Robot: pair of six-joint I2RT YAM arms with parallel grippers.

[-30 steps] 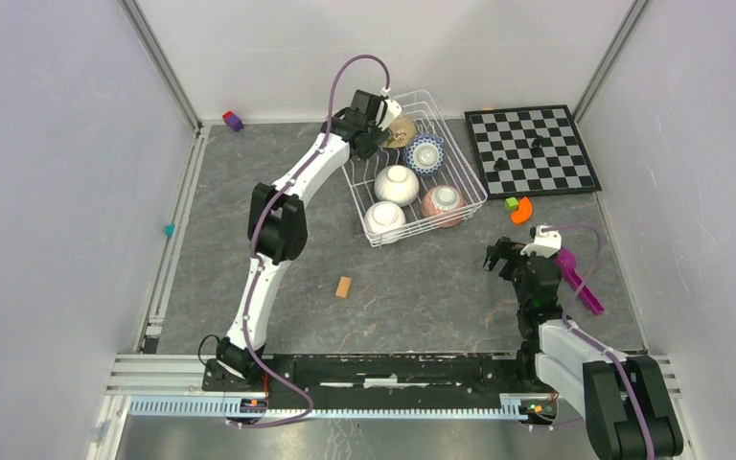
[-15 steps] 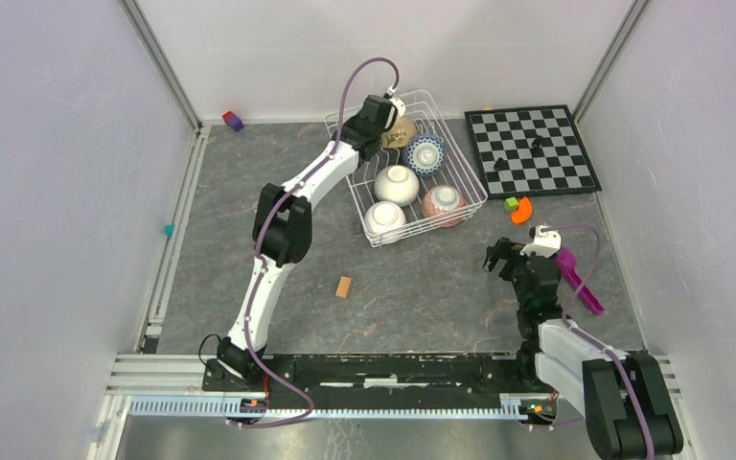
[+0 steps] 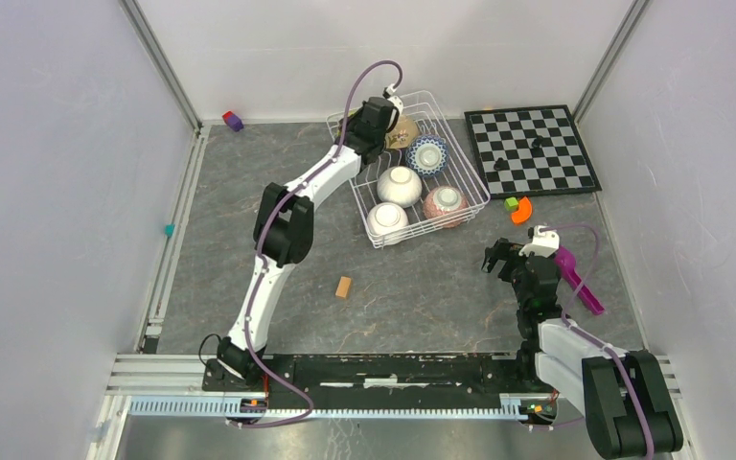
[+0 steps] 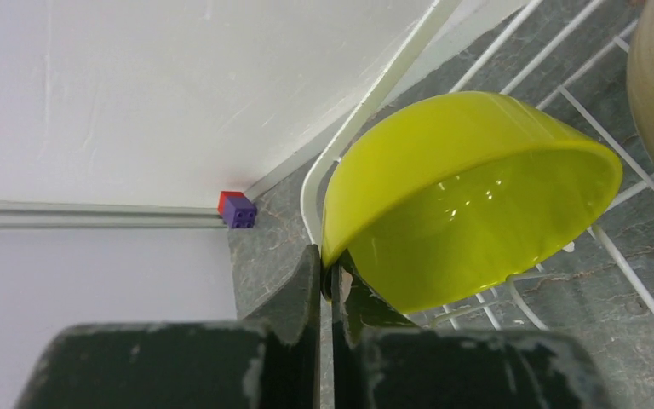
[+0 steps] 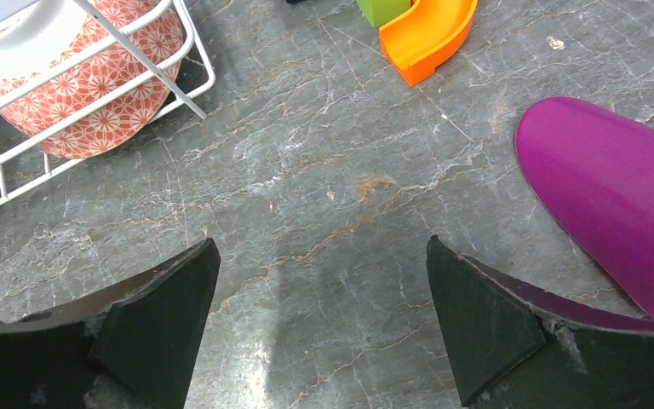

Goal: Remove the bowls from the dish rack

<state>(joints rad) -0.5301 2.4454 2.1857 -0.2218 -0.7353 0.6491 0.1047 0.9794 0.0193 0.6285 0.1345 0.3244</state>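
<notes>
We hold the lime-green bowl (image 4: 468, 204).
Left jaws pinch its rim at the dish rack (image 3: 464, 161); right jaws gape wide.

Bright, diffuse lighting; soft shadow under the right tool (image 5: 322, 256); glare spots inside the glossy lime-green ceramic bowl (image 4: 468, 213).

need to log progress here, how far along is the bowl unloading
Done: nothing yet, no bowl is out of the dish rack.
In hand: the left gripper is shut on the rim of the lime-green bowl, which is over the rack's far-left corner.
Left: that bowl plus five in the rack: beige bowl, blue-and-white bowl, far white bowl, near white bowl, pink-red bowl.
The right gripper is open and holds nothing.
</notes>
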